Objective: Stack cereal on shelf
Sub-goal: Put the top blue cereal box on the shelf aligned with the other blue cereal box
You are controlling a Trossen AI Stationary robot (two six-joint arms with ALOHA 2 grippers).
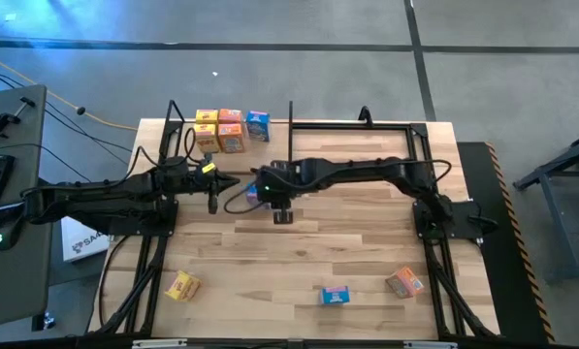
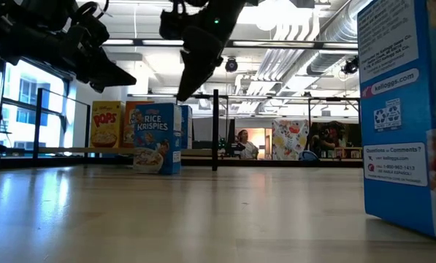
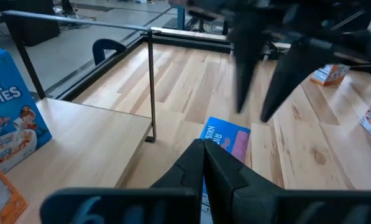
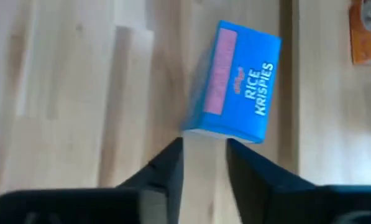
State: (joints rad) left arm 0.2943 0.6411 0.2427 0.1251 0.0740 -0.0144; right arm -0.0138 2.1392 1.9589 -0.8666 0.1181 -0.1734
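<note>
While hanging over mid-table, left to right:
left gripper (image 1: 212, 201): fingers pressed together, holding nothing, just beside the shelf (image 1: 177, 145) edge.
blue cereal box (image 4: 233, 101): upright on table by shelf, mostly hidden under my arms from above.
right gripper (image 4: 204, 163): just above the box, jaws slightly parted, empty.
shelf stack (image 1: 231, 129): five boxes on shelf.
</note>
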